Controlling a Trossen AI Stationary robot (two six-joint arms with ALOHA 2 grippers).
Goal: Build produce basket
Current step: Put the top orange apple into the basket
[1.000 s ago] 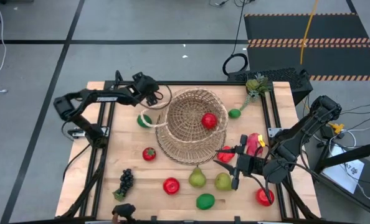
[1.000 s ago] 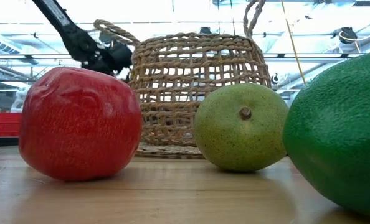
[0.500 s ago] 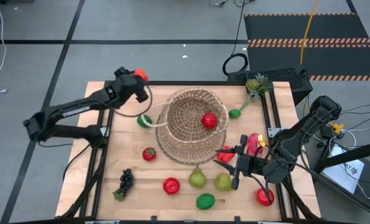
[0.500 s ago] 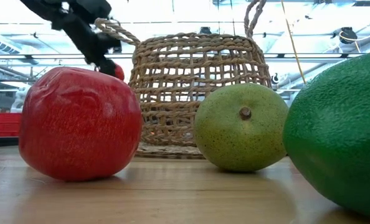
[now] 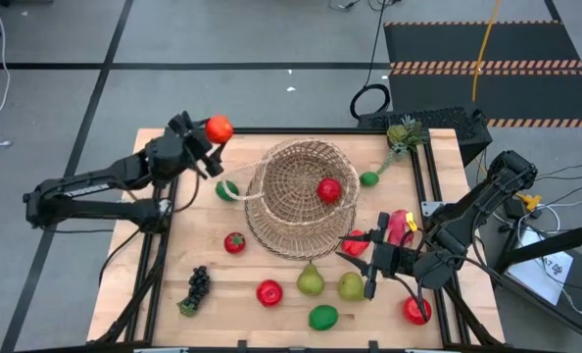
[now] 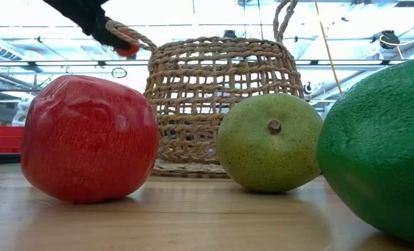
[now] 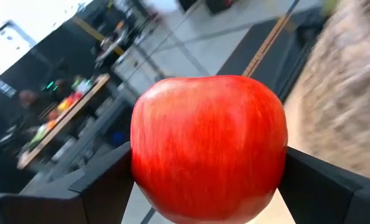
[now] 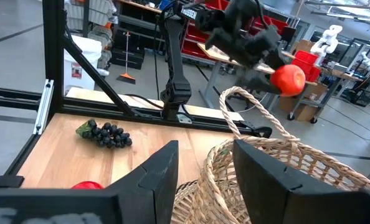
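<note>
Left gripper [image 5: 205,139]: closed on 1 red apple [image 5: 218,127], held in the air at about 10 o'clock from the basket [image 5: 301,196], above the table's [image 5: 154,284] far left corner. In the left wrist view the apple [image 7: 208,148] sits clamped between both fingers [image 7: 104,186].

Right gripper [image 5: 362,257]: high over the table at about 4 o'clock from the basket, fingers parted, holding nothing.

Basket: at table centre, containing 1 red round fruit [image 5: 329,189].

Loose produce on the table: a lime [image 5: 227,190] at 9 o'clock beside the basket, 2 pears [image 5: 311,281] at 6 o'clock, grapes [image 5: 197,287] at 7 o'clock, a dragon fruit [image 5: 399,226] at 4 o'clock.
</note>
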